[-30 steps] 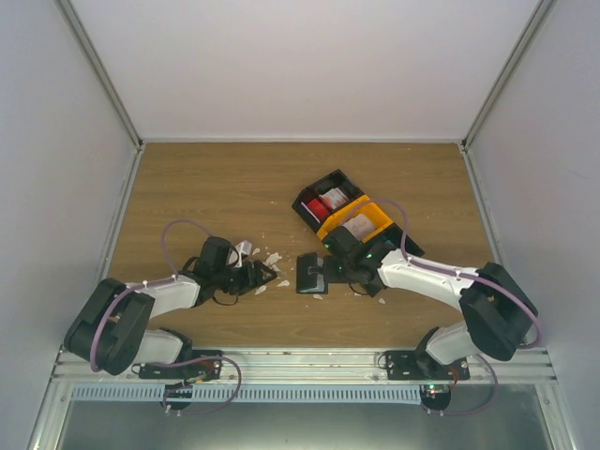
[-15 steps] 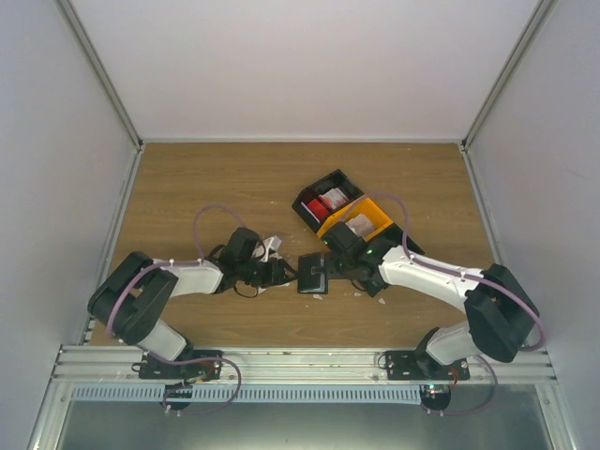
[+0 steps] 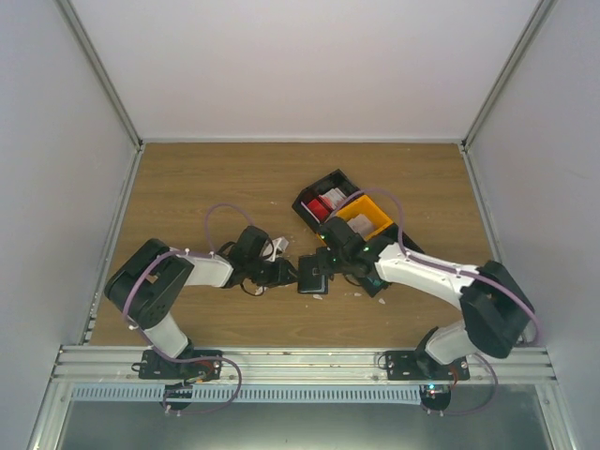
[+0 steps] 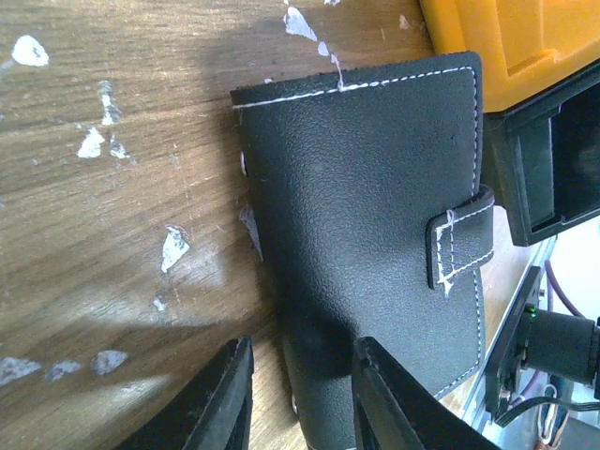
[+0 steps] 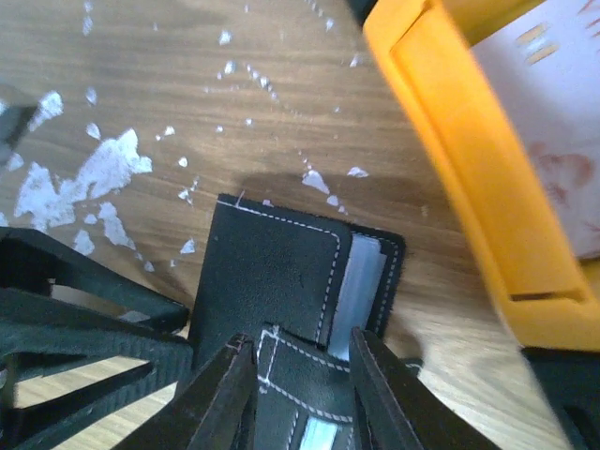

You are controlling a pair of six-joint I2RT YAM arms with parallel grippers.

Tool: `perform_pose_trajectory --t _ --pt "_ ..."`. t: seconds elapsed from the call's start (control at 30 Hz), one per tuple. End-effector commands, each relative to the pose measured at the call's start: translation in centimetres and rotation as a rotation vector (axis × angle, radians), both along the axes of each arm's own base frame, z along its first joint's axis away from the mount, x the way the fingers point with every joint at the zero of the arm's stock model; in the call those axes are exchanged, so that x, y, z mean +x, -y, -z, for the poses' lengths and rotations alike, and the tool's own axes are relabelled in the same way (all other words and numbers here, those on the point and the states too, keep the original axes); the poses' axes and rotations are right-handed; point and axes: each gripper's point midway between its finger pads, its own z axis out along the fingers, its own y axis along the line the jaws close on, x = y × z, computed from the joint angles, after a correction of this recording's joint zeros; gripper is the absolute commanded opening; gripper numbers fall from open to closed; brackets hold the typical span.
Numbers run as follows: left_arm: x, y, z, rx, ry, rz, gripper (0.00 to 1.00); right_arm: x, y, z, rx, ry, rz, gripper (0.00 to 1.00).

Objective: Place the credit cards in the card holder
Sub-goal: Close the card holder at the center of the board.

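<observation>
Card holder (image 4: 366, 234), judged light, thin and pliable, best pinched at its free edge; left claw (image 4: 302, 354) part-open astride that edge, right claw (image 5: 302, 345) narrow above the holder, empty.

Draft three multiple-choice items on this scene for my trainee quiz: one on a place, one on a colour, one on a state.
1. The card holder lies: A flat on the table; B in a tray; C on the front rail.
2. The tray beside the black tray is: A green; B orange; C white.
3. The card holder is: A spread open; B folded, cover up; C standing on edge.
Key: 1A, top view shows it on the wood; 2B, the orange tray adjoins it; 3B, left wrist view shows its stitched cover and strap.
</observation>
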Motion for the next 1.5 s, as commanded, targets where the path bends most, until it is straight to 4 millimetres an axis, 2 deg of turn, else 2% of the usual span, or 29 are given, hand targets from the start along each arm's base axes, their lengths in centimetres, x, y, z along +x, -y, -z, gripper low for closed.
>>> perform_pose_trajectory --t 0.0,0.13,0.3,0.53,0.67,0.9,1.13,1.27,1.37,1.47 --pt "-0.1 -0.2 1.3 0.058 -0.005 -0.003 0.33 -0.2 -1.9 2.5 0.022 -0.052 -0.073 0.27" --pt "-0.2 -0.2 1.6 0.065 -0.012 -0.003 0.33 -0.7 -1.3 5.2 -0.032 -0.108 -0.072 0.21" --pt "-0.3 -0.3 1.8 0.070 -0.021 -0.004 0.37 -2.1 1.3 8.1 -0.135 -0.172 -0.019 0.15" --pt "-1.0 0.6 1.9 0.016 -0.073 0.027 0.43 -3.3 2.1 9.9 -0.122 -0.205 -0.027 0.13" --pt "-1.5 0.6 2.4 0.010 -0.118 0.030 0.46 -3.6 2.5 10.3 -0.062 -0.224 -0.024 0.13" --pt "-1.6 1.3 2.5 -0.024 -0.154 0.042 0.46 -3.7 2.0 9.3 0.149 -0.231 -0.053 0.13" --pt "-1.7 1.1 3.2 -0.010 -0.180 0.029 0.51 -3.9 3.4 9.9 0.239 -0.257 -0.012 0.11" --pt "-1.5 1.6 3.3 -0.028 -0.192 0.034 0.53 -4.0 3.4 10.0 0.286 -0.270 -0.013 0.10" --pt "-1.1 2.2 3.1 -0.034 -0.185 0.044 0.52 -4.0 3.1 9.9 0.305 -0.271 -0.025 0.10" --pt "-0.4 2.6 2.7 -0.038 -0.161 0.049 0.44 -3.8 2.8 9.5 0.322 -0.263 -0.037 0.10"
